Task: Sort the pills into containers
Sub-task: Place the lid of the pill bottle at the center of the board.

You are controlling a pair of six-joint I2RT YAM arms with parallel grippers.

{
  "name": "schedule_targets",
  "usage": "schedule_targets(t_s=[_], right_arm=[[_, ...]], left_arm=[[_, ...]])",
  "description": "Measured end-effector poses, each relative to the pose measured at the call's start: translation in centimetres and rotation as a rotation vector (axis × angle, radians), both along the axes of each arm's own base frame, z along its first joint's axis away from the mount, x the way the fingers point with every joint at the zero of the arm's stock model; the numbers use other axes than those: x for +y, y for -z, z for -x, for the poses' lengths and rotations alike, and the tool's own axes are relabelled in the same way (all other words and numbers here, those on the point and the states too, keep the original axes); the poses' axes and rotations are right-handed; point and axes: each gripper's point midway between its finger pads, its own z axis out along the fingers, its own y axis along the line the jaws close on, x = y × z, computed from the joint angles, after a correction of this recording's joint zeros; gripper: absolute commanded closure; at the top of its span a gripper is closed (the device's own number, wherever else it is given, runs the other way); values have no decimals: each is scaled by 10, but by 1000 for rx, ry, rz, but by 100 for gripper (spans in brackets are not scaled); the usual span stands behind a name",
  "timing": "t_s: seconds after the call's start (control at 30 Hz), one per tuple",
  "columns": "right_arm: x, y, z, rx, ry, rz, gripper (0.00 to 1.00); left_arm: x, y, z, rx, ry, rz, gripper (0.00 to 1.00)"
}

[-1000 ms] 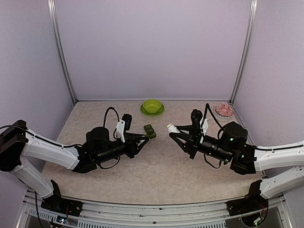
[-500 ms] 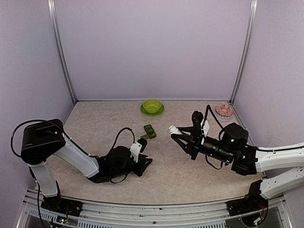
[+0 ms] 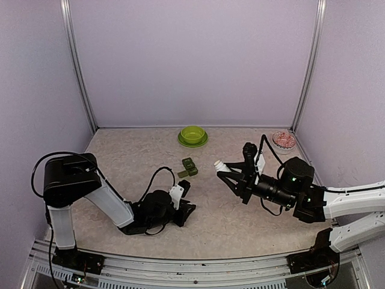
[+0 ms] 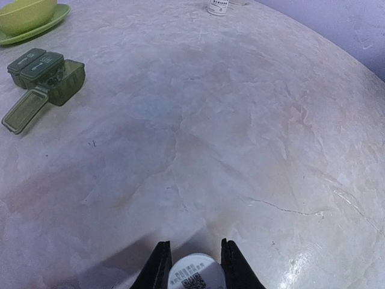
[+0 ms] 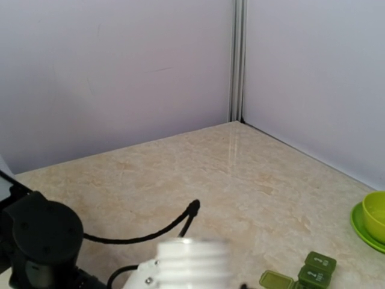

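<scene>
- Top external view: both arms reach over the beige marbled table, the left one folded low near the front edge, the right one stretched in from the right.
- The left hand lies low over the table, its two dark fingers closed narrowly on a round white bottle cap with a printed code label on the end that faces the camera.
- The right hand is closed tight on a ribbed-neck white bottle, held tilted above the table with its neck pointing up and to the left.
- The dark green pill box rests on the table between the two hands, nearer the back, just left of the ribbed-neck white bottle.
- In the left wrist view two of its compartments have their lids down; the third stands open, its lid folded flat onto the table.
- The pills are too small to make out in any view.
- A lime green bowl sits behind the pill box near the back wall.
- A clear dish with pinkish contents sits in the far right corner.
</scene>
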Motion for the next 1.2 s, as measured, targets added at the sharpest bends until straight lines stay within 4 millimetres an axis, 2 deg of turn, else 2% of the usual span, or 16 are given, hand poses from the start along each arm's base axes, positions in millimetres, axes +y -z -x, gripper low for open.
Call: schedule_targets(t_s=[0.3,0.43,0.73,0.97,1.07,1.2], right_arm=[[-2,1,0,1,6,1,88],[-2,1,0,1,7,1,88],[-3,1,-2,0,13,1,88],[-5,1,-5,0,22,1,88],[-6,2,-8,3,31,4,88],[-6,8,-13,12,42,18,88]], left_arm=[[-4,4,-2,2,-1,-3,74],[-6,4,-3,1,-2,-2,70],[-7,3,-5,-2,-6,2,54],[-5,1,-6,-5,-18,1,37],[-3,-9,-9,-15,-31,15,33],[1,-44,-18,-46,-53,77,29]])
